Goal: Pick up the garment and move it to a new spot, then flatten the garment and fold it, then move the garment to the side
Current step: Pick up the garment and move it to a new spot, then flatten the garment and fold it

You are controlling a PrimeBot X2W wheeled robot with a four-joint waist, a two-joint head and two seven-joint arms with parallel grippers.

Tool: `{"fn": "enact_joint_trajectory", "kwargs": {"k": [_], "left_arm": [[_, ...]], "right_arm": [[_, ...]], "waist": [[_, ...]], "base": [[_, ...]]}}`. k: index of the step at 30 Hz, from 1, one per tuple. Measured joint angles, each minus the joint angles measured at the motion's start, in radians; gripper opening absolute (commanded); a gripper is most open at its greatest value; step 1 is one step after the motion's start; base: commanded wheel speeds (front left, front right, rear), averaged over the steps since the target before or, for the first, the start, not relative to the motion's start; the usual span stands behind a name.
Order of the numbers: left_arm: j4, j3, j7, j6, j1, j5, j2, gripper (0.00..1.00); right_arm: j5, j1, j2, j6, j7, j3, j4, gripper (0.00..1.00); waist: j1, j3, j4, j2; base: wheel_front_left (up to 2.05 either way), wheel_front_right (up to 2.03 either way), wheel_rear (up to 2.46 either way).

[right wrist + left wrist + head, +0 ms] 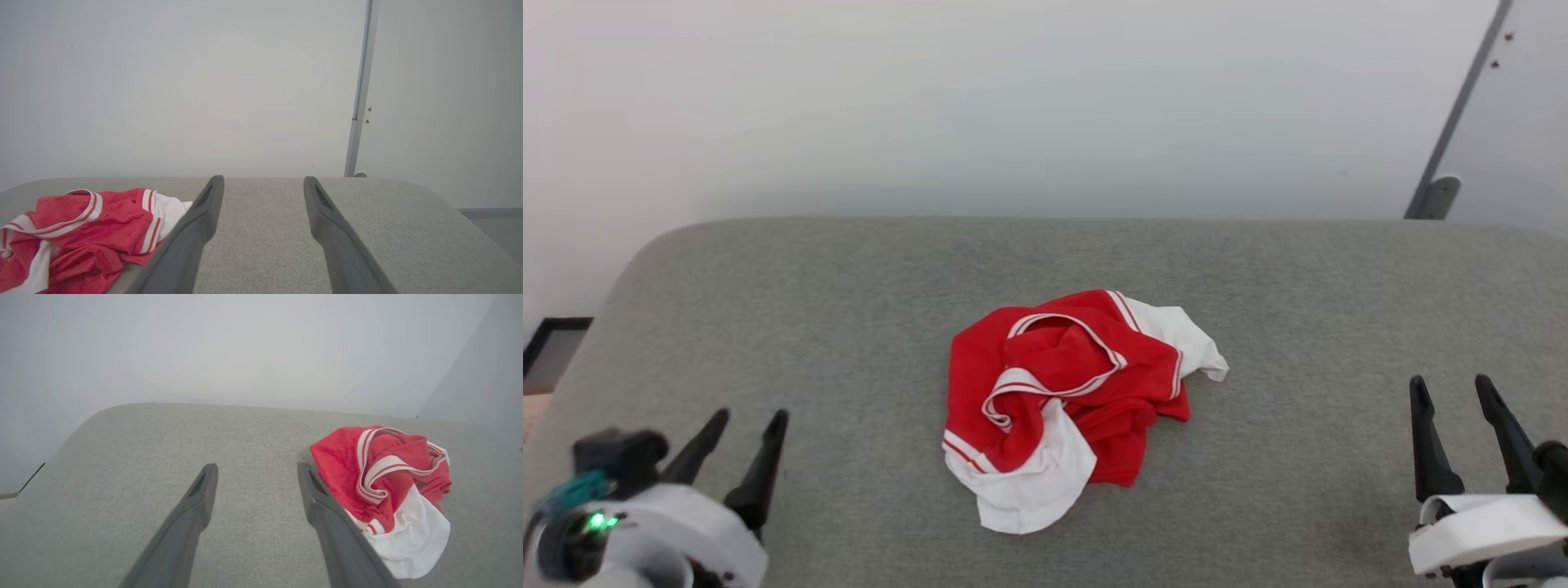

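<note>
- Pointing away from the robot and leaning slightly right in the head view, the left tool [752,414] is at the near left corner of the bench [849,310]. Its two dark fingers are spread wide with nothing between them.
- Behind those fingers is the white wrist housing [698,531], with a small green light [598,520] glowing beside it.
- The right tool [1451,379] is at the near right side, fingers also parted and empty, aimed toward the far edge of the bench.
- Each wrist view looks along its own fingers, low over the grey fabric surface.
- The garment [1086,384] lies in a crumpled heap at the middle of the bench, between the two tools and well apart from both.
- It is mostly red. One white sleeve spills toward the near edge and another pokes out on the right, and white-red stripe trim loops across the top.
- Beyond the bench is a pale wall [1013,98], and a grey metal post [1462,106] slants at the upper right.
</note>
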Motion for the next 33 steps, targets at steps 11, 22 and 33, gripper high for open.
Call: {"fn": "enact_joint_trajectory", "kwargs": {"k": [11, 22, 33], "left_arm": [[-0.077, 0.35, -0.005, 0.003, 0.259, 0.111, -0.094, 1.0], [-0.123, 0.475, -0.005, -0.045, 0.348, 0.21, -0.169, 1.0], [-0.137, 0.485, -0.005, -0.062, 0.353, 0.232, -0.185, 1.0]], "right_arm": [[-0.004, 0.04, 0.02, 0.0, -0.008, -0.043, -0.012, 1.0], [-0.007, 0.045, 0.026, 0.0, -0.01, -0.04, -0.011, 1.0], [0.003, 0.034, 0.027, 0.0, 0.001, -0.033, -0.002, 1.0]], "waist": [[0.0, -0.016, 0.049, 0.0], [0.0, -0.009, 0.067, 0.0], [0.0, 0.001, 0.074, 0.0]], "base": [[0.0, 0.0, 0.0], [0.0, 0.0, 0.0], [0.0, 0.0, 0.0]]}}
